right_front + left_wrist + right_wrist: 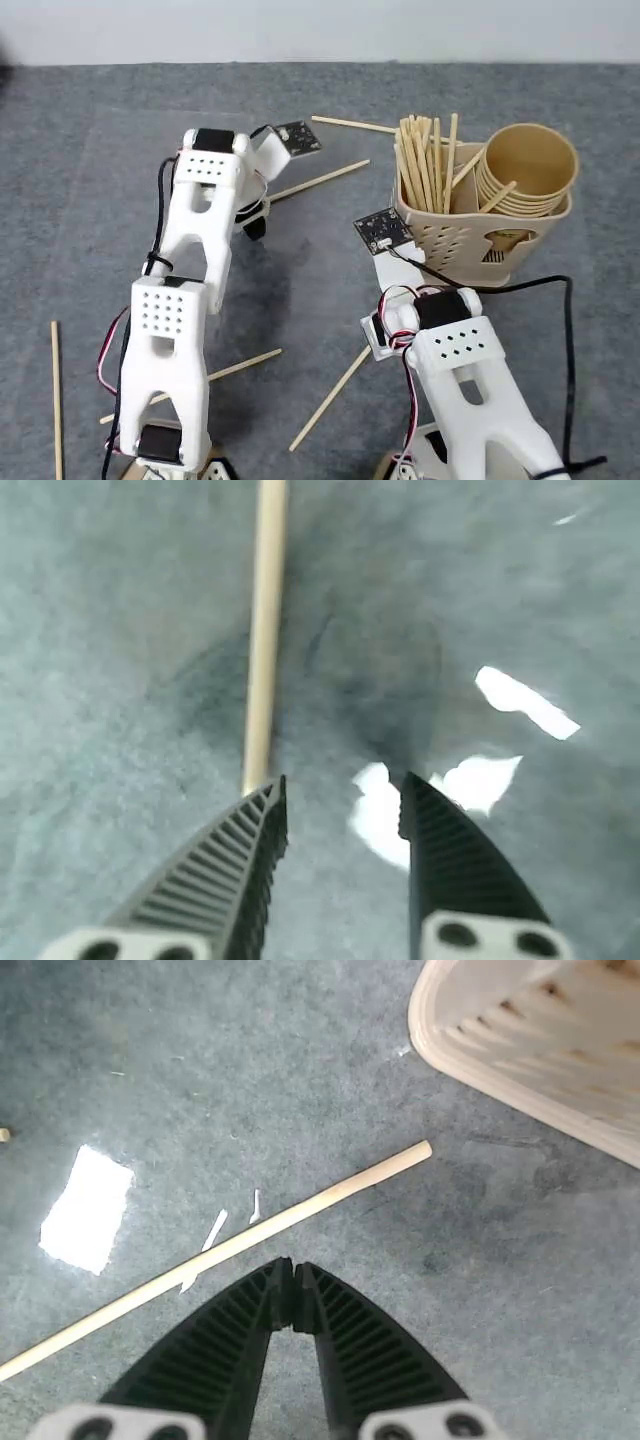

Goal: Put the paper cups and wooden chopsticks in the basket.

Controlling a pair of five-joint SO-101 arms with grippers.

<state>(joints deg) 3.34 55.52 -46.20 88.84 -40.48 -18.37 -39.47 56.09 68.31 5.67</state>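
Cups and chopsticks in basket

The right wrist view's edge cuts off the basket, leaving a corner of its wall. The chopstick beside it runs out of frame, away from the basket. The left wrist view's blurred chopstick also leaves the frame, its near end lost behind a finger of the left end effector. The basket hides the paper cups' lower parts.

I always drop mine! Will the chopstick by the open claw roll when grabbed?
Likely stiff and light: the chopstick looks thin, straight, wooden. Looking round, it might roll if nudged, though the felt-like mat probably slows it.
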